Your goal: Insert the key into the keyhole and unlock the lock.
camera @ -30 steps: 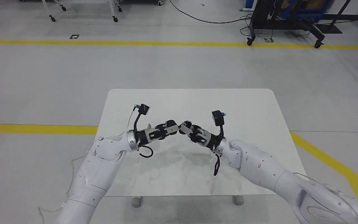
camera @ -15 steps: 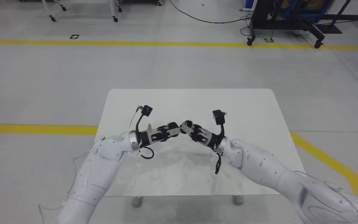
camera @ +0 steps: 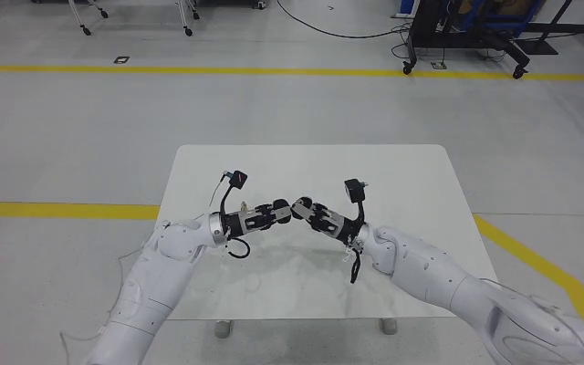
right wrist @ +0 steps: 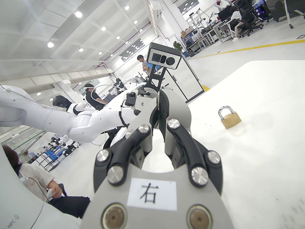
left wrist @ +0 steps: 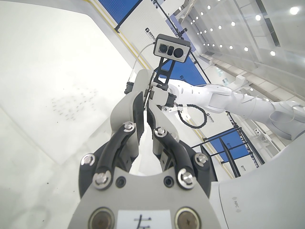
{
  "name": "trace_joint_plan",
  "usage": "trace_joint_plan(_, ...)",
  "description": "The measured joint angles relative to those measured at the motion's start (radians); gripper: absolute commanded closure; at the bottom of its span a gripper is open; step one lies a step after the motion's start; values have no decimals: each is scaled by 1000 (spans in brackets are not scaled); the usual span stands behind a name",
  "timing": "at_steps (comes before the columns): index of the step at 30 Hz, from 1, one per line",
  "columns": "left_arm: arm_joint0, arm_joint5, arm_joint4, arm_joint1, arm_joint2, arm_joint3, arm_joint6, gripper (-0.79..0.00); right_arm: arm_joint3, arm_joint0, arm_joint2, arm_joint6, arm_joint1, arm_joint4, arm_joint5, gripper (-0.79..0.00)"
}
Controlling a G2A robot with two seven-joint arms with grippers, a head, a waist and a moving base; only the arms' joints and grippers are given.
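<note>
I have both arms raised over the middle of the table [camera: 401, 173], tips meeting nose to nose, because the key must sit properly in one set of fingers before it goes near a keyhole. My left gripper [left wrist: 144, 101] is closed down to a sliver, and a thin bright strip of metal, which I take to be the key [left wrist: 145, 95], is pinched at its very tips. My right gripper [right wrist: 158, 102] is pressed right up against it, jaws drawn together too; whether it also grips the key I cannot tell, since the tips hide one another. The lock [right wrist: 229, 118], a brass padlock whose shackle looks closed, rests on the table well apart from both grippers, with nothing holding it. I judge this a handover or re-grip in mid-air, so that the key's blade ends up sticking out free; insertion is not yet begun, and the lock will likely need steadying first
</note>
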Motion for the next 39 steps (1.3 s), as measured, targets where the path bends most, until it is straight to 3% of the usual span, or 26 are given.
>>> trace_joint_plan(7,-1,-10,-7,5,6,-1,0,0,-3,-6,11,61,-1,42,0,0)
trace_joint_plan(9,-2,-11,-8,6,7,-1,1,0,-5,-9,19,76,-1,54,0,-197)
trace_joint_plan(11,-4,-13,-8,8,8,-1,1,0,-5,-12,29,89,-1,60,0,-292)
trace_joint_plan(19,-3,-23,-4,13,10,-4,24,0,-9,-29,65,129,-1,68,0,-305)
trace_joint_plan(22,-2,-26,-3,14,11,-6,32,0,-12,-36,81,141,-1,69,0,-369)
trace_joint_plan(23,-1,-26,-3,15,11,-7,34,0,-12,-39,87,144,-1,69,0,-656)
trace_joint_plan(24,-1,-26,-3,16,11,-7,37,0,-12,-41,92,146,-1,70,0,-785)
trace_joint_plan(39,13,-17,-40,16,5,-12,87,0,-11,-46,107,138,-1,75,0,-785)
